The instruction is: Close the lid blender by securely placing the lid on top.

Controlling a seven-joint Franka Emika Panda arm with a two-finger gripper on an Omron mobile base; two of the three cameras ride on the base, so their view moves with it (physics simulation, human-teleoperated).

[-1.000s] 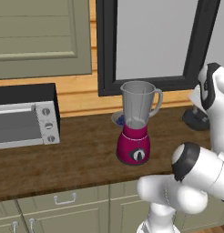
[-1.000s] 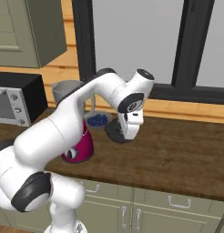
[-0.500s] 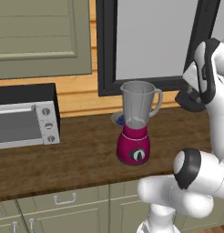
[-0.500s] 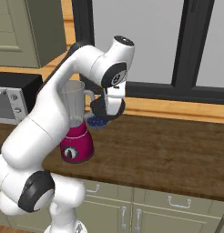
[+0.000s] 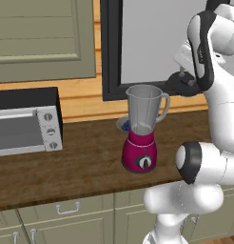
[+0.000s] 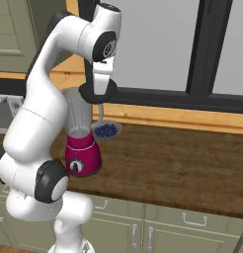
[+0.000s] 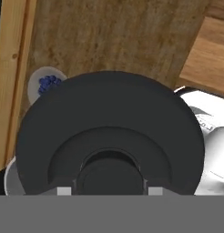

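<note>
The blender [image 5: 140, 153] stands on the wooden counter: a magenta base with a black dial under a tall grey jar [image 5: 145, 110] whose mouth is uncovered. In the right base view the blender [image 6: 83, 157] sits partly behind my arm. My gripper [image 5: 184, 82] is shut on the lid [image 5: 177, 86], a flat black disc held level just above the jar's rim and a little to its right, near the handle. From the other side the lid [image 6: 96, 92] hangs under the gripper [image 6: 101, 81], over the jar [image 6: 78, 116]. The hand view has the lid [image 7: 109, 132] covering most of the jar.
A silver-and-black toaster oven [image 5: 24, 127] stands at the counter's left. Just behind the blender lies a small blue-and-white dish [image 6: 106, 130], also in the hand view as the dish [image 7: 44, 83]. A dark window frame [image 6: 207, 54] and wall cabinets rise behind.
My arm has swung left and up with the lid, from low over the counter to the blender's right up to the height of the jar's mouth. The blender has not moved.
</note>
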